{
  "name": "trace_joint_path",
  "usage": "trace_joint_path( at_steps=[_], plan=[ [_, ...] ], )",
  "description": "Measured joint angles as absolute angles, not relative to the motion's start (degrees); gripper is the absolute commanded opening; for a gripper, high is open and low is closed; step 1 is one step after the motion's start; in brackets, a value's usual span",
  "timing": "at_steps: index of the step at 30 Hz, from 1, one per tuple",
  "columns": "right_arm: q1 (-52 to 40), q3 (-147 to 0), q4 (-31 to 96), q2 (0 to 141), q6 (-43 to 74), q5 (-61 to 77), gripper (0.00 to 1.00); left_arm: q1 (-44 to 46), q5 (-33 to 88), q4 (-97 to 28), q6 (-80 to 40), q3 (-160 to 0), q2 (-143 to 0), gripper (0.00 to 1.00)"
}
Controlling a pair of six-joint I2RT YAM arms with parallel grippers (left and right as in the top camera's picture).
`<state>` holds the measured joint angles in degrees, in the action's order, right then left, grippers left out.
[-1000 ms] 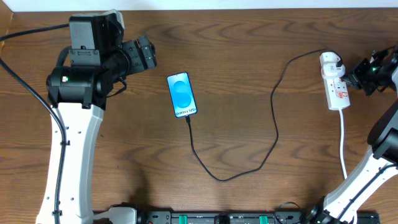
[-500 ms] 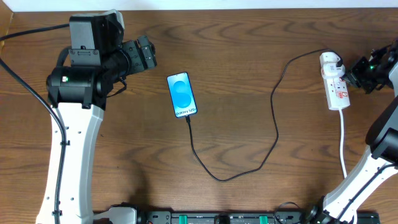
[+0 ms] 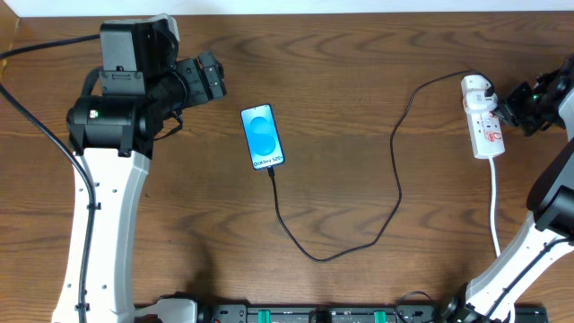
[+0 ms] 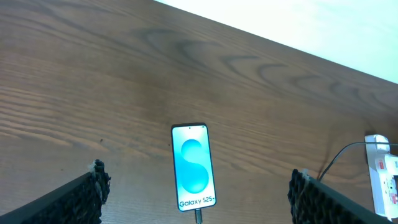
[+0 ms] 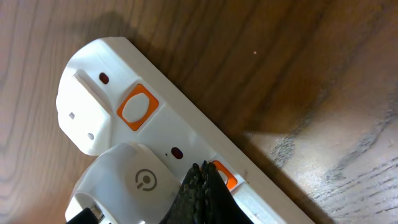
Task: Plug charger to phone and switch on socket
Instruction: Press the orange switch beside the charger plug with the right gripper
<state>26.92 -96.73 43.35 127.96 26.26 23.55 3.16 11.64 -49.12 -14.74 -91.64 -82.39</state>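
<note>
— Where are we seeing the phone?

— We are seeing it lying flat on the wooden table, screen up and glowing blue, just right of the left gripper. The charger is running from the phone's lower edge, looping toward the near edge of the table and up to the socket. Its white plug is sitting in the socket's far end.

— And how are we holding the left claw?

— We are holding it wide apart and empty. In the left wrist view its two fingers are framing the phone from either side, well apart from it.

— What are we doing on the right?

— We are hovering the right gripper just beside the socket. In the right wrist view its fingertips are pressing together, gripping nothing, and pointing at the second orange switch beside the plug. We are not able to tell whether the tips are touching it. The first switch is lying apart from them.
</note>
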Motion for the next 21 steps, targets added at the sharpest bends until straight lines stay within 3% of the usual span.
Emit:
trace_joint_path(
  at_steps=[21],
  plan=[
    [26.87, -96.29, 45.17, 127.52, 34.0, 25.5, 0.01, 3.16, 11.64, -49.12, -14.74, -91.64, -82.39, 0.93]
  ],
)
